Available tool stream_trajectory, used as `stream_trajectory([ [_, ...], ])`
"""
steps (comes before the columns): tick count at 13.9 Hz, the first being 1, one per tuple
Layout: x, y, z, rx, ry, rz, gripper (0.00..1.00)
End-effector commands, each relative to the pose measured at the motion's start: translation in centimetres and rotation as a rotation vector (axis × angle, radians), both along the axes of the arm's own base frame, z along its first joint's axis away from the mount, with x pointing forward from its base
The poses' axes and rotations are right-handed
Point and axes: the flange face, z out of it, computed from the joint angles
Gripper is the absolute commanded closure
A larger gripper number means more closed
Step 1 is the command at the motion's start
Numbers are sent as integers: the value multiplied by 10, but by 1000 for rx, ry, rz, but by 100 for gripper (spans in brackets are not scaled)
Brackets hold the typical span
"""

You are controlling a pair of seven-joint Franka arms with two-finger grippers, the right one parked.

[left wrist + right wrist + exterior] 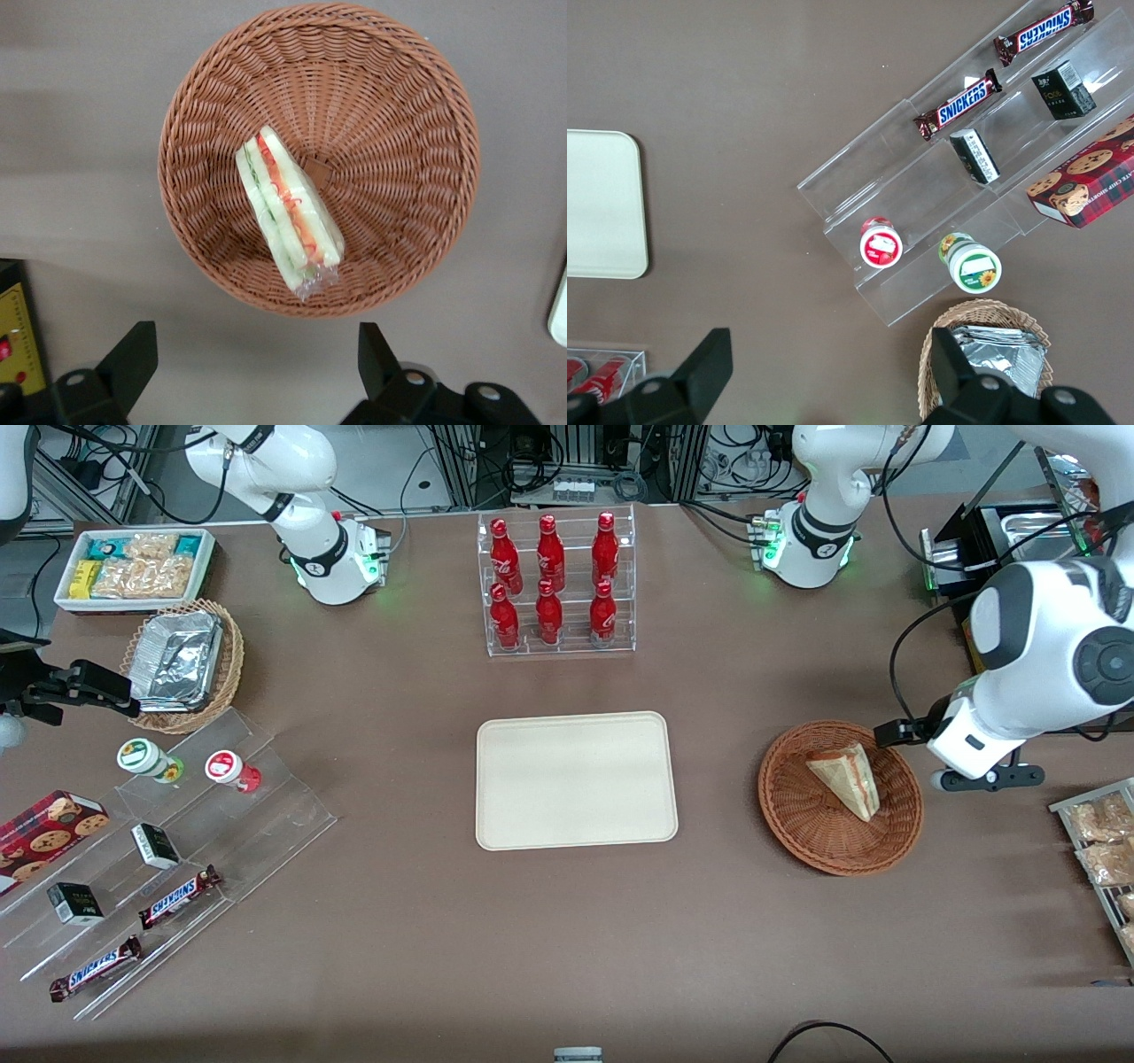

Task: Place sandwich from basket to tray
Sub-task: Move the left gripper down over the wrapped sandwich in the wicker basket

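Observation:
The sandwich (846, 779) (288, 208), a wrapped tan wedge with red and green filling, lies in the reddish-brown wicker basket (797, 828) (399, 133). The cream tray (576, 779) (560, 310) sits bare at mid-table, beside the basket toward the parked arm's end. My gripper (983, 778) (255, 363) hovers above the table just outside the basket's rim, toward the working arm's end. It is open, with nothing between its black fingers (133, 354).
A clear rack of red bottles (556, 584) stands farther from the front camera than the tray. A wire rack of snack packets (1103, 850) and a black box (983, 540) lie near my arm. Acrylic steps with snacks (177, 850), a foil basket (182, 664) and a white bin (133, 567) fill the parked arm's end.

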Motion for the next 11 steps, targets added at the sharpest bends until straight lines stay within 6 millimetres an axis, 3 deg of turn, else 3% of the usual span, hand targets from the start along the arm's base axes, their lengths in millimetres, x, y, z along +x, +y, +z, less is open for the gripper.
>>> stream_trajectory([
  [1, -3, -2, -15, 18, -33, 57, 0],
  [5, -8, -8, -48, 81, -72, 262, 0],
  [11, -13, -14, -76, 103, -76, 393, 0],
])
